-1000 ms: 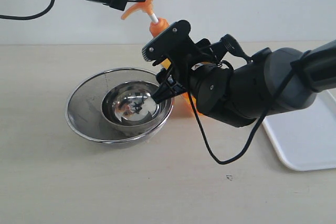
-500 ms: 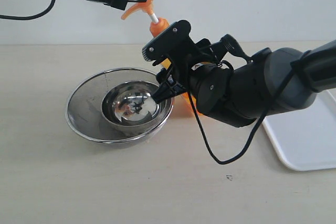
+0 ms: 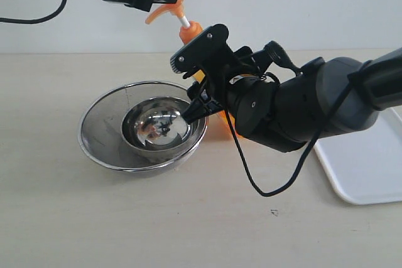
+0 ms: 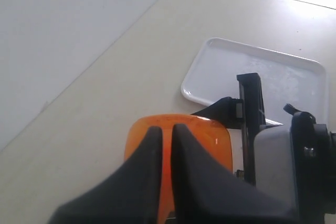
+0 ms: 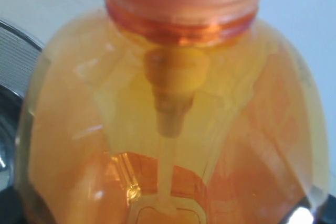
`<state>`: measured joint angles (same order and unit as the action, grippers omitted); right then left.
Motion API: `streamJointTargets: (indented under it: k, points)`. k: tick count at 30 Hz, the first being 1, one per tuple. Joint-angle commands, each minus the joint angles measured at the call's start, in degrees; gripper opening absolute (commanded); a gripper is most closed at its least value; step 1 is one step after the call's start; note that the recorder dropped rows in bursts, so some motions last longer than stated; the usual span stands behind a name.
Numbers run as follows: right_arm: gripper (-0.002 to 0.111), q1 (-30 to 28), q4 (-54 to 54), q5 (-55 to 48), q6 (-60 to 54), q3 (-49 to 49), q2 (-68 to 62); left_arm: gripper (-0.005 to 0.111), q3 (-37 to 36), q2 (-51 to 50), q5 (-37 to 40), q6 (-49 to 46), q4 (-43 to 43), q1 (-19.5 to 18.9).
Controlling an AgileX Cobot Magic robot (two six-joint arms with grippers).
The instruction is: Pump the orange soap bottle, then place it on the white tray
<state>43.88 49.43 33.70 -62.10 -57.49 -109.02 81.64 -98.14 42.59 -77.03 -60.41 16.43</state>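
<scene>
Jaws of the right gripper (image 3: 198, 86) clamp the bottle (image 5: 168, 108). The left gripper (image 4: 167, 129), pinched closed, sits atop the raised pump (image 3: 164, 9). Pumping seems unfinished, and the tray (image 3: 370, 167) lies well apart from both.

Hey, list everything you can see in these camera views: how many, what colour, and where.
orange soap bottle: one, orange, right of the bowls, off the tray.
white tray: one, white, on the table, far right.
large steel bowl: one, silver, on the table.
small steel bowl: one, silver, inside the large one.
table: one, beige, under everything.
left hand: one, black, shut, at the pump head.
right hand: one, black, gripping the bottle's body.
</scene>
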Motion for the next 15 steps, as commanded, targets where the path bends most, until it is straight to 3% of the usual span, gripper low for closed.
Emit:
streamJointTargets:
  k: [1, 15]
  points:
    - [0.000, 0.04, -0.74, 0.95, 0.16, -0.45, 0.44, 0.005, -0.33, -2.00, 2.17, 0.71, 1.73, 0.30]
    - [0.000, 0.04, -0.74, 0.95, 0.16, -0.45, 0.44, 0.005, -0.33, -2.29, 2.44, 0.71, 1.73, 0.30]
